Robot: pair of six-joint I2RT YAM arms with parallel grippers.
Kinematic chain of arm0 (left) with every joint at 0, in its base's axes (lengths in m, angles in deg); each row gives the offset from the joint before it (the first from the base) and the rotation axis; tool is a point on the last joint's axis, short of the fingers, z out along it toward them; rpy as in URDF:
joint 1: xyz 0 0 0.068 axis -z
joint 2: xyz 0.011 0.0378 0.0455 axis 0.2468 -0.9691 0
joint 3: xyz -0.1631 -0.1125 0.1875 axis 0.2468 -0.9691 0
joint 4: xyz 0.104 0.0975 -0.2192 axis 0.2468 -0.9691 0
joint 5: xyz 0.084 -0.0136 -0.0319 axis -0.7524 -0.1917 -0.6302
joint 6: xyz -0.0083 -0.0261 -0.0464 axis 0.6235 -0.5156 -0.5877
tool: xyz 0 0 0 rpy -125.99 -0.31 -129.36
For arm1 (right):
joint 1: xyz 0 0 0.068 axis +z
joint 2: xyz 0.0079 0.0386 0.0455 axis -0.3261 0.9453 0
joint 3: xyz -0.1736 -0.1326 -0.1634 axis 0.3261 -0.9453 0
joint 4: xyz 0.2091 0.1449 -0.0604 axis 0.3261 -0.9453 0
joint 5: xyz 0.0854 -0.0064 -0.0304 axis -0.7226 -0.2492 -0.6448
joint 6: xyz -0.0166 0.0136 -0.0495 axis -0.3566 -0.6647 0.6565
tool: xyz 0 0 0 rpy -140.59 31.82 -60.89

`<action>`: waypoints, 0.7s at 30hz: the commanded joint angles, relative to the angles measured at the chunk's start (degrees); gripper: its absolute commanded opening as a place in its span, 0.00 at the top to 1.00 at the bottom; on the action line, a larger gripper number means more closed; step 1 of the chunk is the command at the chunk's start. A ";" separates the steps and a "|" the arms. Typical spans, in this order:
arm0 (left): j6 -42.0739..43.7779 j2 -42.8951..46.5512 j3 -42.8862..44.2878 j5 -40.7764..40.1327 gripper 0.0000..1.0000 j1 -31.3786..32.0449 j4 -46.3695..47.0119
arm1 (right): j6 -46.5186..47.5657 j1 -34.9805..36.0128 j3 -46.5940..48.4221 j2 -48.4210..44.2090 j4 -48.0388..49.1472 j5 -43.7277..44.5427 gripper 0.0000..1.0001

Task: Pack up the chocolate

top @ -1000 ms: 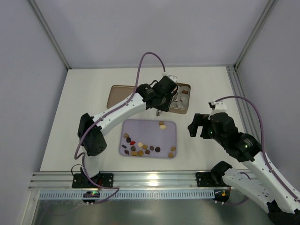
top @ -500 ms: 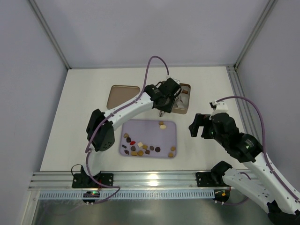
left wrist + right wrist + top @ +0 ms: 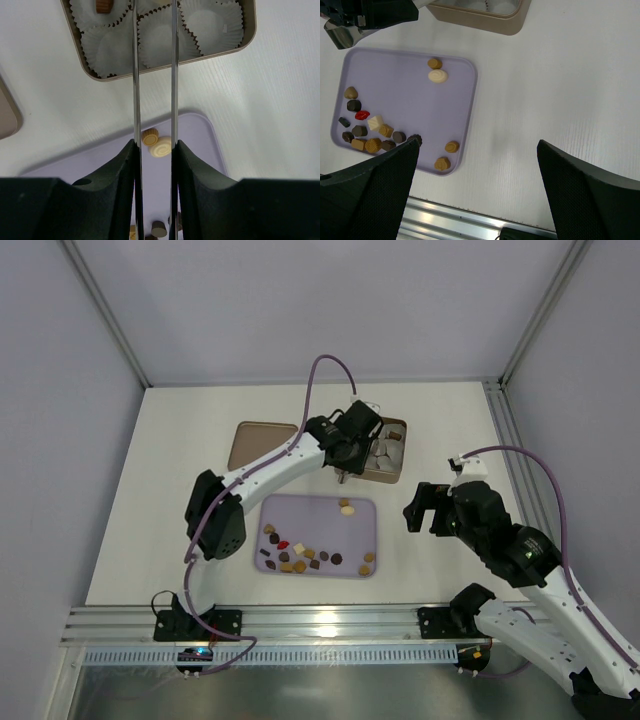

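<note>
Chocolate (image 3: 300, 558) lay scattered on the lilac tray (image 3: 318, 520), the cluster's long axis running along its near edge. Left gripper (image 3: 341, 477) hung beside the tin (image 3: 398, 472), grip undeterminable; right gripper (image 3: 477, 142) gaped wide, empty

White table (image 3: 450, 420): matt, fills the centre of the overhead view; grey-lilac walls (image 3: 320, 310) close it in at left, top and right of frame; metal corner posts (image 3: 105, 315) run towards the upper corners; lavender tray (image 3: 310, 515): rectangular, rounded corners, flat on the table just below centre frame; tan tin (image 3: 480, 20): open, above and right of the tray, apart from it; white pleated cup liners (image 3: 107, 47) sit side by side inside it; brown lid (image 3: 255, 445): flat on the table, left of the tin, gap between the two hidden; aluminium rail (image 3: 330, 622): spans the lower frame.
</note>
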 commanded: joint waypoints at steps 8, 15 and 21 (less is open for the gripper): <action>0.65 -2.98 5.25 1.25 0.63 -1.60 2.51 | 0.92 -0.09 1.33 0.14 0.65 1.06 0.00; 1.00 -3.34 5.69 1.34 0.60 -1.68 2.51 | 0.92 -0.09 1.24 -0.03 0.39 1.23 0.00; 1.53 -2.28 6.13 2.22 0.58 -1.69 2.68 | 0.92 -0.09 1.24 0.05 0.56 1.15 0.00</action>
